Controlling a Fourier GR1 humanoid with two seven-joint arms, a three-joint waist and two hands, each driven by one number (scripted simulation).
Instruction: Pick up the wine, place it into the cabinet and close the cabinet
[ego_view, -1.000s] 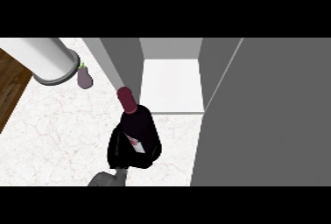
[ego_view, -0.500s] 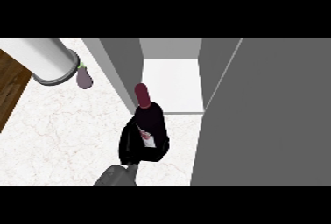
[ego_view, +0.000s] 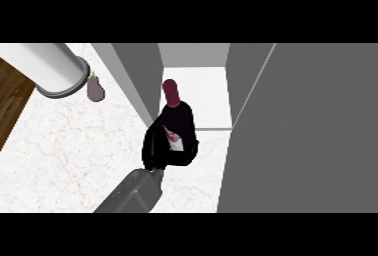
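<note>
The wine bottle (ego_view: 178, 119) is dark with a maroon cap and a white label. It is tilted, its cap pointing up the view into the mouth of the open cabinet (ego_view: 198, 97). My left hand (ego_view: 156, 151) is shut round the bottle's lower body and hides part of it; its grey forearm comes in from the lower edge. The bottle hangs over the cabinet's front edge, between the grey left wall (ego_view: 139, 75) and the open door (ego_view: 310, 140). The right hand does not show.
A large grey cabinet door fills the right side of the view. A white cylinder container (ego_view: 53, 70) stands at the top left with a small purple eggplant (ego_view: 96, 91) beside it. The marble counter (ego_view: 66, 150) ends at a wooden strip on the left.
My left hand has carried the bottle up the view and slightly right, so its cap now reaches the cabinet's opening. The eggplant and the container have not moved.
</note>
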